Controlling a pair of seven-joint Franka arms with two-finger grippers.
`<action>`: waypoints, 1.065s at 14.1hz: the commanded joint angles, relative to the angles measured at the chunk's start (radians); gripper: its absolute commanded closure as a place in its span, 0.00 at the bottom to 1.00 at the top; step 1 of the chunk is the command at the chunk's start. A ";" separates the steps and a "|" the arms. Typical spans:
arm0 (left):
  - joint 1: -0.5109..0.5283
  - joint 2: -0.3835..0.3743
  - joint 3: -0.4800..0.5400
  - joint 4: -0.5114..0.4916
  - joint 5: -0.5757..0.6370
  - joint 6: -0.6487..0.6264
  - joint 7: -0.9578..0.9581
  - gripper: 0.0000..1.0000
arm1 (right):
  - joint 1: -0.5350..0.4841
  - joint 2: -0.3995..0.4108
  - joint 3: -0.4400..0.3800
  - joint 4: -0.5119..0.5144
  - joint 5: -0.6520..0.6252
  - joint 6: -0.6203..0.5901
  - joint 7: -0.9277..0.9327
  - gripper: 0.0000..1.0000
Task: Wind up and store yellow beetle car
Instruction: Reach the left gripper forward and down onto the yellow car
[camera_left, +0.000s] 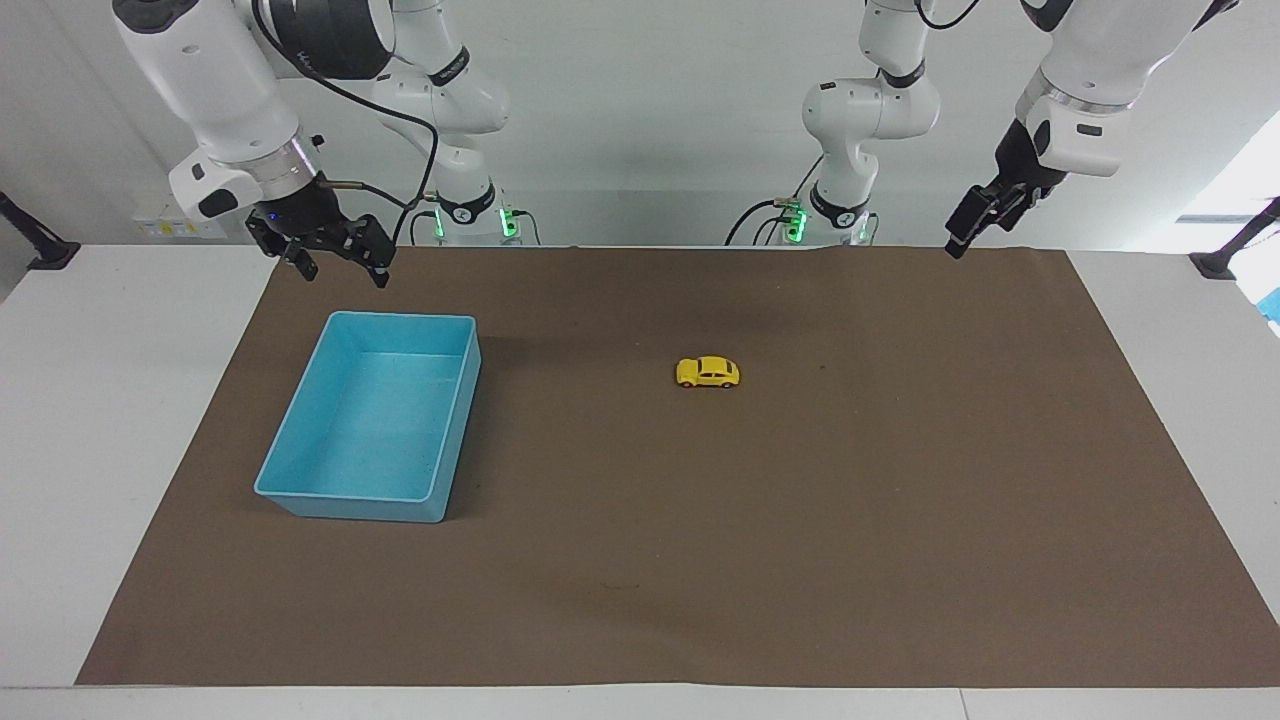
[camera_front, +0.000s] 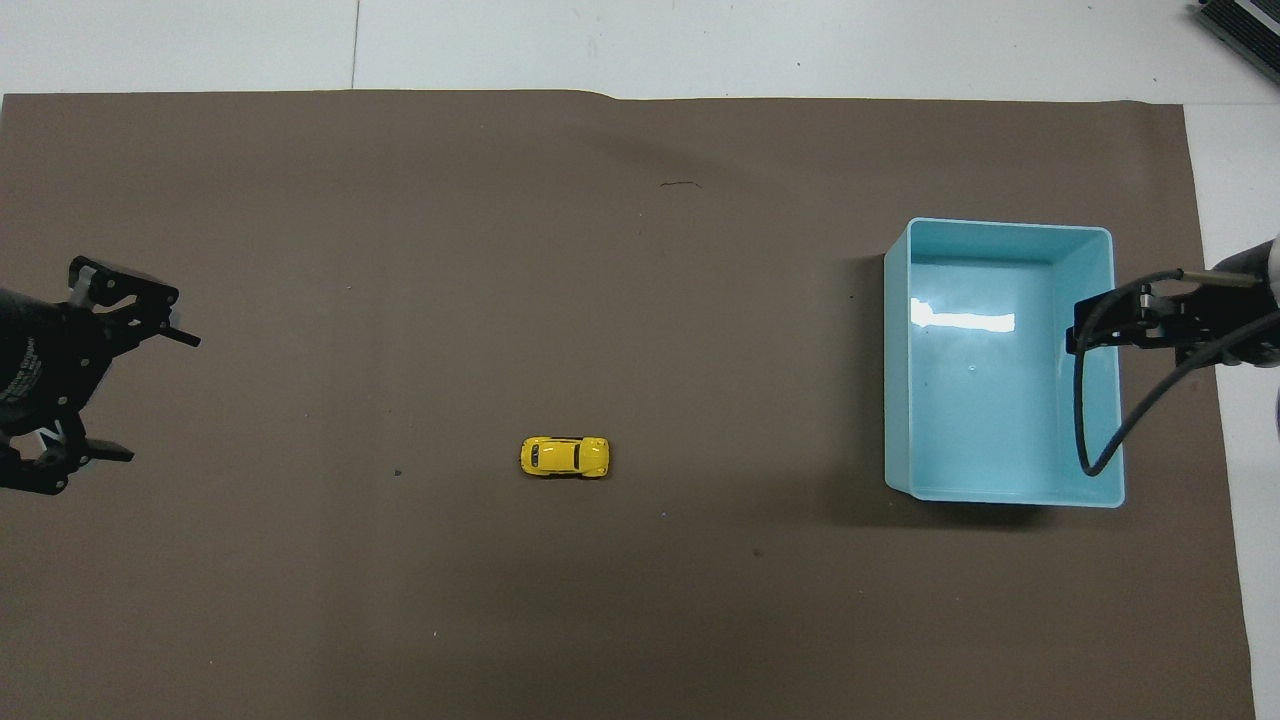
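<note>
The yellow beetle car (camera_left: 708, 372) (camera_front: 565, 456) stands on its wheels near the middle of the brown mat, with nothing touching it. A light blue bin (camera_left: 370, 430) (camera_front: 990, 400) sits empty toward the right arm's end of the table. My left gripper (camera_left: 958, 243) (camera_front: 160, 398) hangs in the air over the mat at the left arm's end, well away from the car, open with its fingers wide apart and nothing between them. My right gripper (camera_left: 342, 272) (camera_front: 1085, 335) hovers open and empty above the bin's rim at the right arm's end.
The brown mat (camera_left: 800, 560) (camera_front: 500, 250) covers most of the white table (camera_left: 100, 400). A black cable (camera_front: 1090, 420) from the right wrist loops above the bin. Bare mat lies between the car and the bin.
</note>
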 joint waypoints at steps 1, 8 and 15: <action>-0.019 -0.031 0.014 -0.064 -0.023 0.013 -0.173 0.00 | -0.008 0.014 0.006 0.024 0.011 -0.015 -0.017 0.00; -0.114 -0.030 0.014 -0.199 -0.023 0.177 -0.486 0.00 | -0.008 0.014 0.006 0.024 0.011 -0.015 -0.017 0.00; -0.221 -0.031 0.014 -0.339 -0.023 0.358 -0.653 0.00 | -0.008 0.014 0.006 0.024 0.011 -0.015 -0.017 0.00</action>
